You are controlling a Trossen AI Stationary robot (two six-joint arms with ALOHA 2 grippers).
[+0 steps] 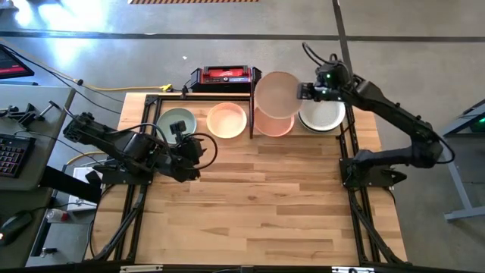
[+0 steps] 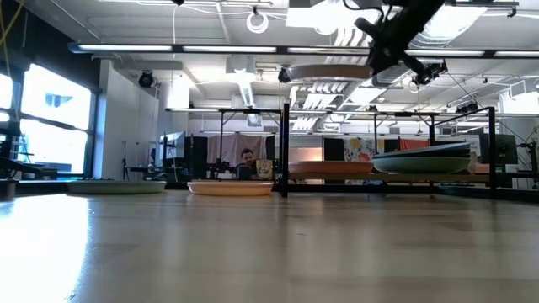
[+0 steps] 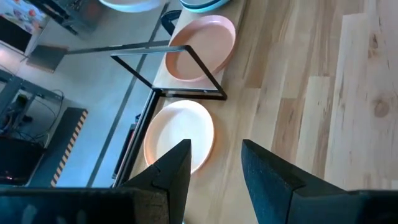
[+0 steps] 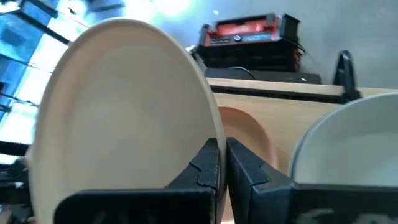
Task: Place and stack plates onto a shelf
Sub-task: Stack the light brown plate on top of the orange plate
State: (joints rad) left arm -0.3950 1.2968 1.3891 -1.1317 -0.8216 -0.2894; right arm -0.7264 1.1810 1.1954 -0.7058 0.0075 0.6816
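I have the right gripper (image 1: 305, 91) clamped on the rim of a beige plate (image 1: 277, 93) near the upper middle of the overhead frame; its fingers are pinched fully together on the edge, which I judge is the only grip a shallow dish allows. The plate hangs above the shelf (image 1: 251, 114), held roughly level over a terracotta pink plate (image 1: 273, 123) just right of the central divider; in the low view the beige plate (image 2: 330, 72) floats high in the upper middle of the frame, well clear of the pink one (image 2: 330, 168) beneath it, so I read this as carrying it over for stacking, not yet set down. To the right sits a stack topped by an off-white plate (image 1: 322, 115), beside the pink one.

Left of the divider lie a light peach plate (image 1: 226, 120) and a pale green plate (image 1: 177, 121), single and flat. My left gripper (image 1: 189, 158) waits at centre left of the overhead frame, over bare table (image 1: 273, 205) near the green plate; its fingers (image 3: 171, 171) stand apart with nothing between them, ready for a later pick.

The lowering will need care, I think; a rim grip lets the dish tilt.
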